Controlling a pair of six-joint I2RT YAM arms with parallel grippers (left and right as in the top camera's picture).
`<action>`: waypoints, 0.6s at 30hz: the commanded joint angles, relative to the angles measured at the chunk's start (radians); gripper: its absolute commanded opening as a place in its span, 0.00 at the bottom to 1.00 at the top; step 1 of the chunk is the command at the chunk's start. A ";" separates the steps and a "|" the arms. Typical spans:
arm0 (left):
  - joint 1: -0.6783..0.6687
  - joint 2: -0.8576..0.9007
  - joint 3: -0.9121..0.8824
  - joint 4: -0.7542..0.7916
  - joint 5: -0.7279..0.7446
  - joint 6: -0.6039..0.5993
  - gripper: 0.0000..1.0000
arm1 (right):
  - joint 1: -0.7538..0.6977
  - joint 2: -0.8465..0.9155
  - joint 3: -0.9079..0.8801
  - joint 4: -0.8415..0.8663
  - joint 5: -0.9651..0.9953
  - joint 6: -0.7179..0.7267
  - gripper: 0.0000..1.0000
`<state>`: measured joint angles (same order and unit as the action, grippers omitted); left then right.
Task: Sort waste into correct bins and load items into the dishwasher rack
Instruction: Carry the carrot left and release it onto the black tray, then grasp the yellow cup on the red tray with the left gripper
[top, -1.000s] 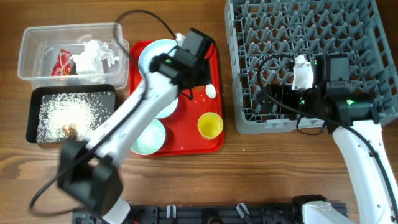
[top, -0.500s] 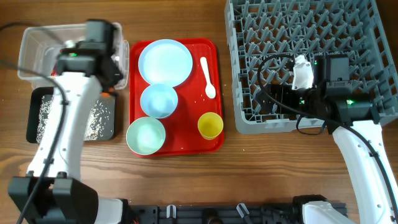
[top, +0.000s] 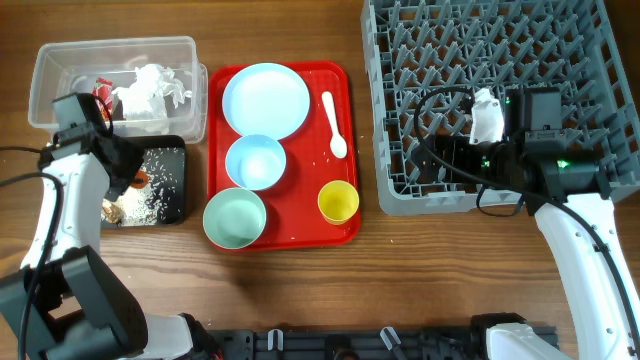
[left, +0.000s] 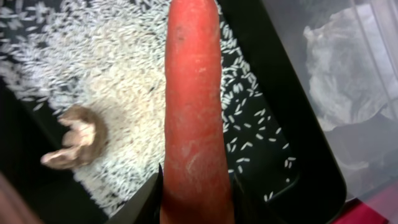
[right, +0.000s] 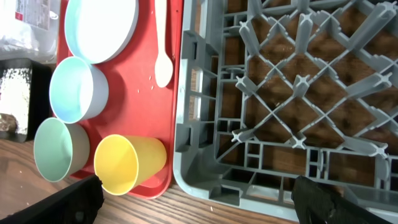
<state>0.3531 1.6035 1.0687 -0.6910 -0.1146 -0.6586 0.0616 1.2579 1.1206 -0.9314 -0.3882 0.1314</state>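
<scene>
My left gripper (left: 196, 193) is shut on the orange carrot (left: 196, 112) and holds it over the black bin (left: 305, 162), above the loose rice (left: 112, 81) and the brown lump (left: 78, 137). Overhead, this gripper (top: 128, 180) is at the black bin's (top: 172, 212) left half. The clear bin (top: 60, 60) holds the white tissue (top: 150, 88) and red wrapper (top: 103, 95). The plate (top: 265, 97), blue bowl (top: 255, 161), green bowl (top: 234, 218), yellow cup (top: 338, 202) and spoon (top: 333, 125) lie on the red tray (top: 310, 190). My right gripper (right: 199, 205) is open and empty over the grey rack's (top: 500, 50) front left corner.
The right wrist view shows the rack's corner wall (right: 205, 168) next to the tray's right edge (right: 143, 106), with the yellow cup (right: 127, 165) lying close to it. Bare wooden table runs along the front.
My left arm has swung left from over the red tray, past the clear bin, to over the black bin. The right arm has not moved.
</scene>
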 joint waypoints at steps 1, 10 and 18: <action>0.003 0.002 -0.045 0.057 0.017 -0.012 0.38 | -0.003 0.008 -0.004 -0.005 0.008 0.006 1.00; 0.003 0.002 -0.046 0.048 0.017 -0.011 0.49 | -0.003 0.008 -0.004 -0.006 0.008 0.006 1.00; -0.037 -0.140 0.198 -0.185 0.597 0.536 0.82 | -0.003 0.008 -0.004 -0.001 0.008 0.003 1.00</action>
<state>0.3527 1.5673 1.1713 -0.8246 0.1875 -0.3908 0.0616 1.2579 1.1206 -0.9356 -0.3882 0.1314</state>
